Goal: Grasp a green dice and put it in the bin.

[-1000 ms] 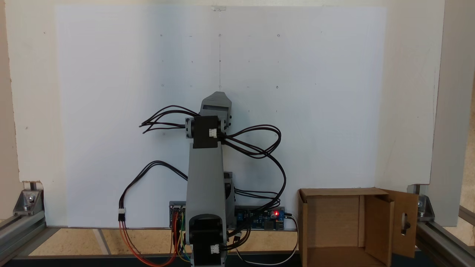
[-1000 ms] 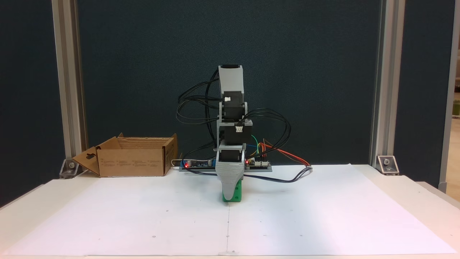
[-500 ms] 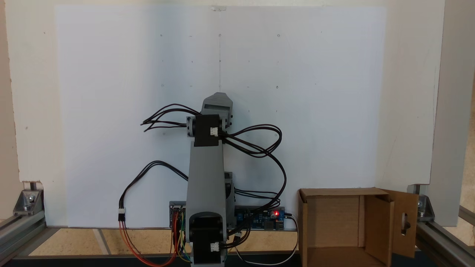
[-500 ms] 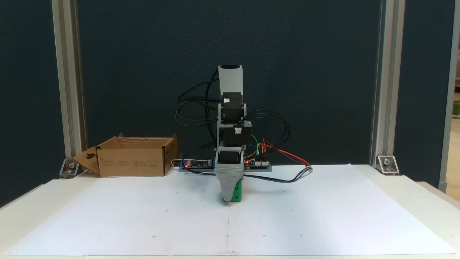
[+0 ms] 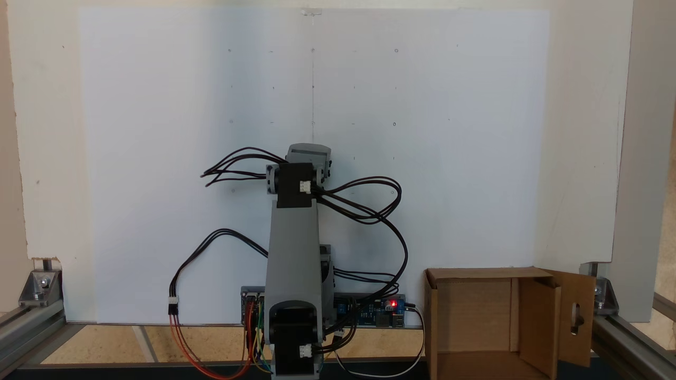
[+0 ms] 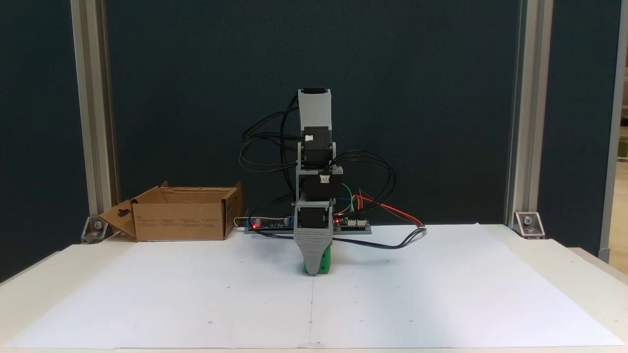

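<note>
- Progress first, from a fixed view that looks down over the arm's back: you see the arm [image 5: 292, 248] reaching out over the white paper [image 5: 158, 132], with its wrist housing covering whatever lies under it. The bin [image 5: 491, 322] stands at the lower right, flaps open, and the part of its floor you can see is bare (so nothing looks delivered yet).
- From a fixed view at table height, facing the arm: the green dice [image 6: 321, 260] sits low at the middle of the sheet, at or just above the paper, and I can't tell which. The gripper [image 6: 314, 262] is down over it, one ribbed grey finger covering its left part.
- Jaws: you only get one finger from this side, the other lying behind it, so I cannot tell how far apart they stand or whether they have hold of the dice.
- Bin, same view: far left at the back of the table [image 6: 564, 255], well apart from the dice.
- What's left, by my reading: confirm the grip, lift, carry across to the bin and release. The pick looks under way; carry and drop are all still ahead of you.
</note>
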